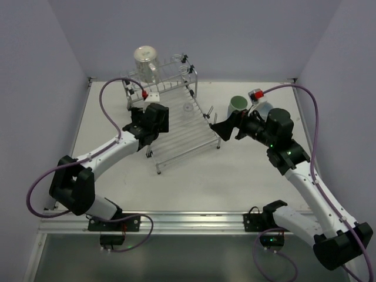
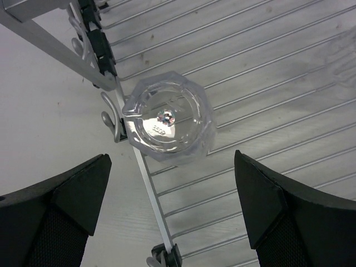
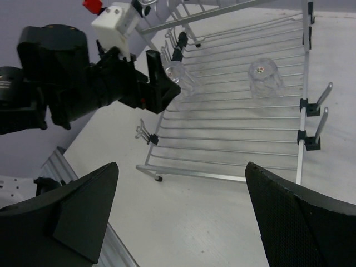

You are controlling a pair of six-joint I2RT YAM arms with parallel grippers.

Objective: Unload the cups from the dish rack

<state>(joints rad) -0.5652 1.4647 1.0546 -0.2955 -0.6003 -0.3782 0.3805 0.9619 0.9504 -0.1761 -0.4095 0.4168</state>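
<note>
Glass (image 2: 169, 125), clear and maybe upside down, could slip off the dish rack (image 2: 267, 67) edge if the wide-open left claw (image 2: 171, 167) bumps it.

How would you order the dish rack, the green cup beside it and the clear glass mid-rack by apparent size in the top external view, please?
1. dish rack, by far the largest.
2. green cup.
3. clear glass, seemingly smaller, though its faint outline makes this less sure.

Tiny raised marks sit on the upturned base of the clear glass (image 2: 168, 123), just ahead of the left gripper (image 2: 171, 156). They look like a number, perhaps 2500.
</note>
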